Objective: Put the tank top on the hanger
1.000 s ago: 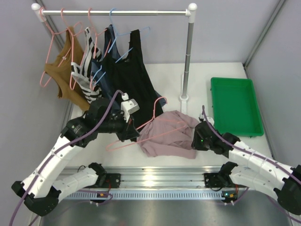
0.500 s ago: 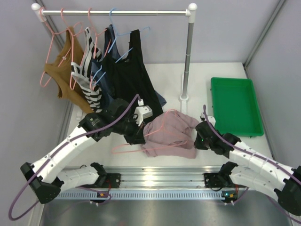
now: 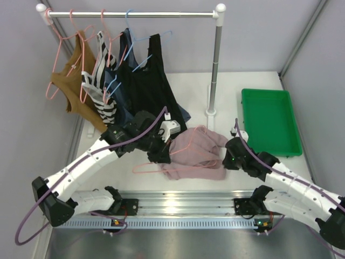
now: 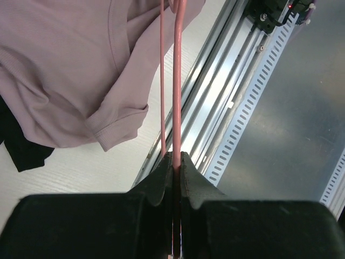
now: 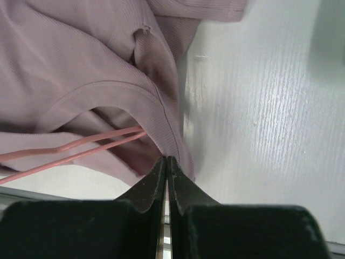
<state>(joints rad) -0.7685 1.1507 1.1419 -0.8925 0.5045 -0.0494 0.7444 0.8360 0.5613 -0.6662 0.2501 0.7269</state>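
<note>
Left hand clamping hanger, right hand pinching tank top

Top view high, wide; wrist views close, share tank top.

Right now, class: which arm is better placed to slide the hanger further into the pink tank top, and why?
Left. The left fingers are shut on the hanger, whose end lies in the tank top; the right fingers pinch the top's edge.
</note>
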